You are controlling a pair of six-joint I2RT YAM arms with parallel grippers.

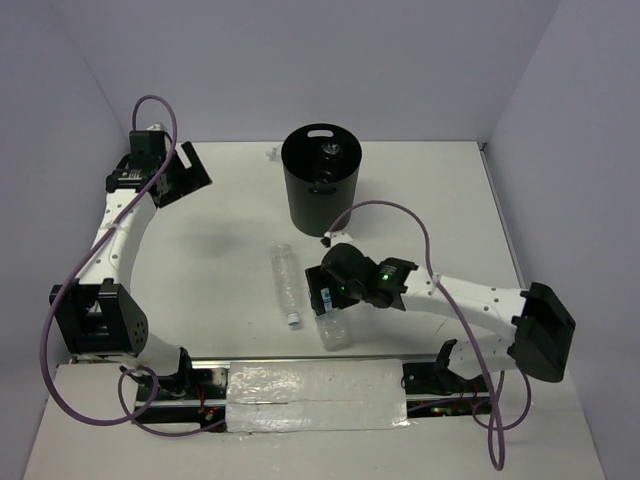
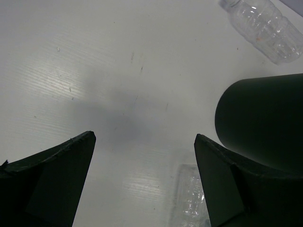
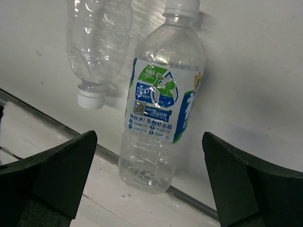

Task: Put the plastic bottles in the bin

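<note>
The black round bin (image 1: 318, 200) stands at the back middle of the table; a clear bottle (image 1: 328, 152) shows inside it. A clear unlabelled bottle (image 1: 285, 283) lies in front of the bin, cap toward the near edge. A labelled bottle (image 1: 333, 325) lies to its right. My right gripper (image 1: 328, 292) hovers open over the labelled bottle (image 3: 158, 101), its fingers (image 3: 61, 175) apart on either side and not touching it; the clear bottle (image 3: 97, 42) lies beside. My left gripper (image 1: 185, 170) is open and empty at the back left, left of the bin (image 2: 260, 123).
A silvery taped strip (image 1: 315, 395) runs along the near edge between the arm bases. A small clear item (image 1: 270, 153) lies left of the bin's rim. The left wrist view shows one bottle (image 2: 265, 28) at the top right and another clear bottle (image 2: 191, 198) beside the bin.
</note>
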